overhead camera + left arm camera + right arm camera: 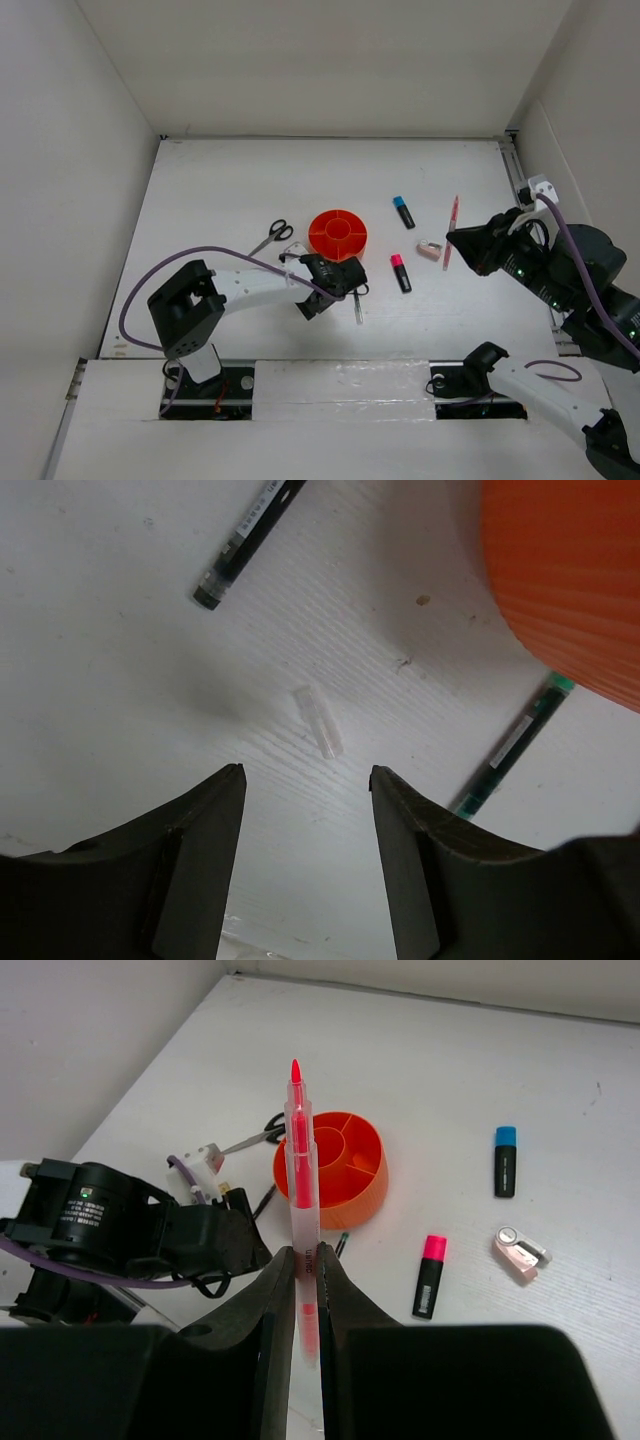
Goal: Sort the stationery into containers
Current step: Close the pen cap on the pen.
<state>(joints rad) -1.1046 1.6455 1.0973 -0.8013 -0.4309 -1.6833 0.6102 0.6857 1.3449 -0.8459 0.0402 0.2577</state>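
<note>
The black-handled scissors (pixel 272 234) lie on the table (pixel 220 190) just left of the orange organizer (pixel 337 233), untouched and close beside the left arm.

On the near side of the organizer, the left gripper (pixel 345 278) hangs low with its jaws part open and nothing between them. Its wrist view shows why it is there: a tiny clear piece (pixel 317 721) lies just ahead of the gap between the fingers (pixel 200 820), so this looks like the approach for a pick. Two thin dark pens (pixel 250 542) lie on either side of that piece, one of them almost against the organizer's wall.

Right of the organizer, the pink-capped highlighter (pixel 400 272) lies toward the near side and the blue-capped highlighter (pixel 403 211) toward the far side. The pinkish sharpener (pixel 430 250) lies further right, between them in depth. All three are loose on the table.

Furthest right of the organizer, the right gripper (pixel 470 245) is closed tight on the pink pen (pixel 451 232), pinching it low on the barrel. The long end points toward the far side of the table, probably before lowering it into a compartment.
</note>
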